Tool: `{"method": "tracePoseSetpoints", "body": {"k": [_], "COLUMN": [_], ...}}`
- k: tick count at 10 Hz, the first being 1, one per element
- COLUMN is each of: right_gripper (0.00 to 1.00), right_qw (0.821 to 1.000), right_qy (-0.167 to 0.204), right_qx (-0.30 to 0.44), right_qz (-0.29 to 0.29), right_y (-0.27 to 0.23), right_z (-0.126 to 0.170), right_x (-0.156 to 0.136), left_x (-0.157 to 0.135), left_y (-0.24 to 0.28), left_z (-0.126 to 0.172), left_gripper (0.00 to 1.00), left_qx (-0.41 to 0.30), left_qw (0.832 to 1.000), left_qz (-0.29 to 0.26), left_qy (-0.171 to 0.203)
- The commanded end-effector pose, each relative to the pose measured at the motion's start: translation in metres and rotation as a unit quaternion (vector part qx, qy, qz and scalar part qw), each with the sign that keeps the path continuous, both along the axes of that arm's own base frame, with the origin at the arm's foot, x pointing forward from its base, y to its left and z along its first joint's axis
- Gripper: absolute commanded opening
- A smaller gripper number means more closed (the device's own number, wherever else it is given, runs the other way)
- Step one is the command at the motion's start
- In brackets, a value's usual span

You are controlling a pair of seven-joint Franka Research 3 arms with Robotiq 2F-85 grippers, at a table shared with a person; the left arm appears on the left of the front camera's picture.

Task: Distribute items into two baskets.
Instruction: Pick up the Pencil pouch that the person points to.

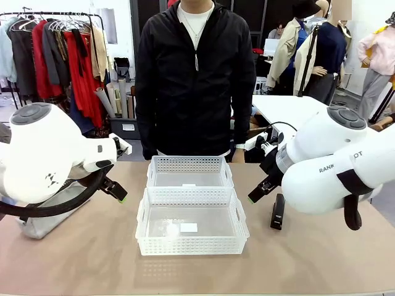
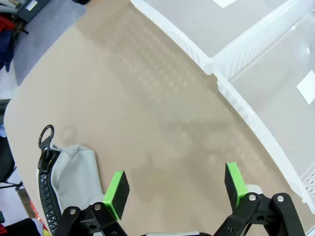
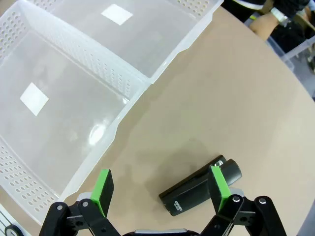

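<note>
Clothes on a rack [image 1: 62, 49] hang behind a person [image 1: 195, 80] in a black jacket standing at the far side of the brown surface [image 1: 80, 265]. At the centre in the front view, the near basket [image 1: 192, 246] touches the far basket [image 1: 188, 164]. The left gripper [image 1: 117, 190] hovers left of them above the grey zippered pouch [image 1: 46, 222], and the right gripper [image 1: 258, 192] hovers beside the black stapler [image 1: 278, 211].

From the left wrist, that gripper's fingers are spread wide. The pouch lies by its left finger, with the baskets at upper right.

From the right wrist, the fingers are spread wide and grip nothing. The stapler lies flat on the surface under the right pad, with the baskets at upper left.
</note>
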State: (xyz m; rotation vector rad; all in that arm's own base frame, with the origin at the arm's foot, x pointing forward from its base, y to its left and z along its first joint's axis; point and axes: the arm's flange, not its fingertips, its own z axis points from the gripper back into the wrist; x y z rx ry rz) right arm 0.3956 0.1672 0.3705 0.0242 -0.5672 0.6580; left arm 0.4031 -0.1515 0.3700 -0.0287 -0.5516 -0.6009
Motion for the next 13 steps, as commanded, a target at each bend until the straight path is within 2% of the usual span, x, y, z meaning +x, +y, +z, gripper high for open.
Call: {"method": "tracePoseSetpoints", "body": {"k": [1,7,8,10,11,13], "right_gripper": [1.00,1.00,1.00,1.00,1.00,1.00], "right_qw": [1.000,1.000,1.000,0.999,0.997,0.993], "right_qy": [0.000,0.000,0.000,0.031,0.057,0.078], "right_qx": [0.000,0.000,0.000,0.030,0.042,0.054], "right_qz": [0.000,0.000,0.000,0.028,0.043,0.064], "right_y": [0.000,0.000,0.000,-0.020,-0.033,-0.056], "right_z": [0.000,0.000,0.000,0.015,0.020,0.033], "right_x": [0.000,0.000,0.000,0.021,0.032,0.060], "left_x": [0.000,0.000,0.003,0.020,0.032,0.048], "left_y": [0.000,0.000,0.005,0.030,0.040,0.067], "left_z": [0.000,0.000,0.010,0.022,0.029,0.054], "left_gripper": [1.00,1.00,1.00,1.00,1.00,1.00], "left_qx": [0.000,0.000,-0.003,-0.029,-0.052,-0.080], "left_qw": [1.000,1.000,1.000,0.999,0.996,0.994], "left_qz": [0.000,0.000,0.002,-0.001,-0.015,-0.022], "left_qy": [0.000,0.000,0.018,0.040,0.064,0.075]}}
